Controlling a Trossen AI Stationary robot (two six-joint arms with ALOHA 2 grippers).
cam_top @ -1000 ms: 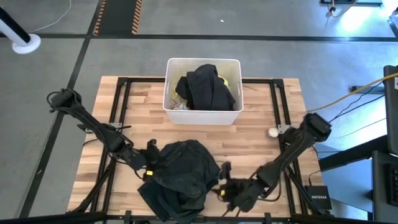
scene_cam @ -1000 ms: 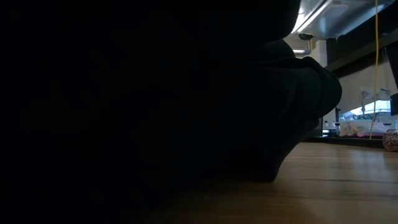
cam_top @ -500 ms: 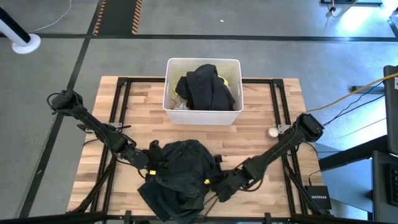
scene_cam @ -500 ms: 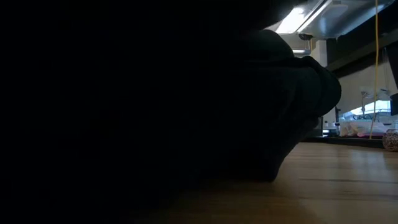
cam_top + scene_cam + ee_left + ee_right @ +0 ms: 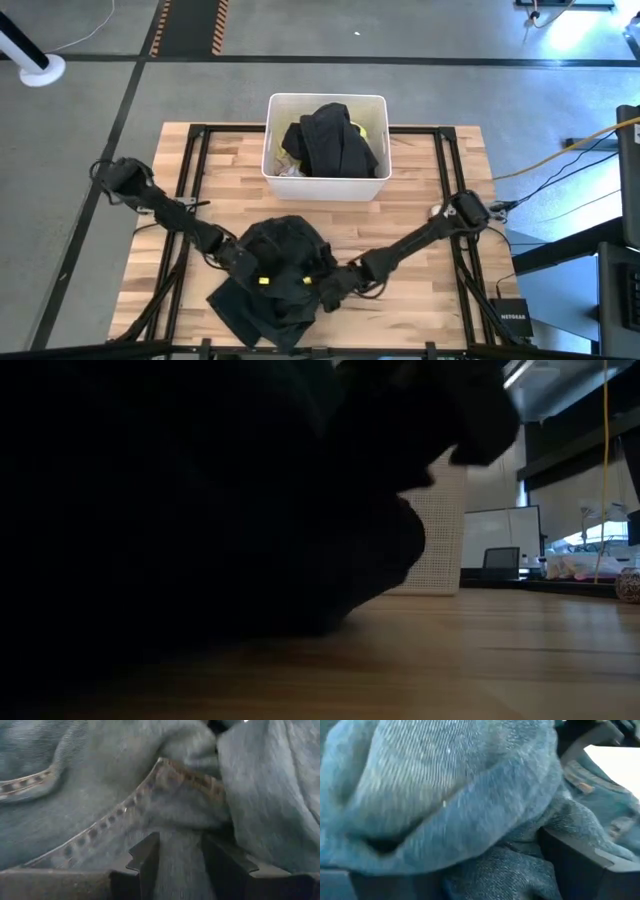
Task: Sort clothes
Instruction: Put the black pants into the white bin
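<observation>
A dark grey denim garment [image 5: 275, 280] lies bunched on the table near its front edge and fills most of the low view [image 5: 200, 520]. My left gripper [image 5: 243, 262] is at the garment's left side, shut on its denim [image 5: 180, 855]. My right gripper [image 5: 326, 290] is at the garment's right side, with bunched denim [image 5: 500, 865] between its fingers. A white bin [image 5: 372, 185] at the table's far middle holds a black garment [image 5: 330, 140], with bright yellow cloth [image 5: 358, 130] and other pieces under it. My left gripper pinches a fold of the denim [image 5: 180, 870] next to a stitched seam [image 5: 150, 790], between its two fingers [image 5: 146, 862]. It comes in low from the table's left side. The rest of the garment lies on the table. My right gripper has a thick bunch of denim [image 5: 510, 870] between its two fingers [image 5: 585, 862], coming in low from the table's right side. The cloth covers most of the fingers, so which edge or how many layers it has does not show. The garment rests on the table.
A small pale ball [image 5: 438, 212] lies on the wood at the table's right, also in the low view [image 5: 628, 585]. Bare wood lies between the garment and the bin and to the right of my right arm [image 5: 420, 240].
My right gripper has gone toward the table's left edge, from clear of the garment to its right side. The garment has bunched narrower and shifted toward the left edge. In the low view its right bulge has drawn back to the left.
</observation>
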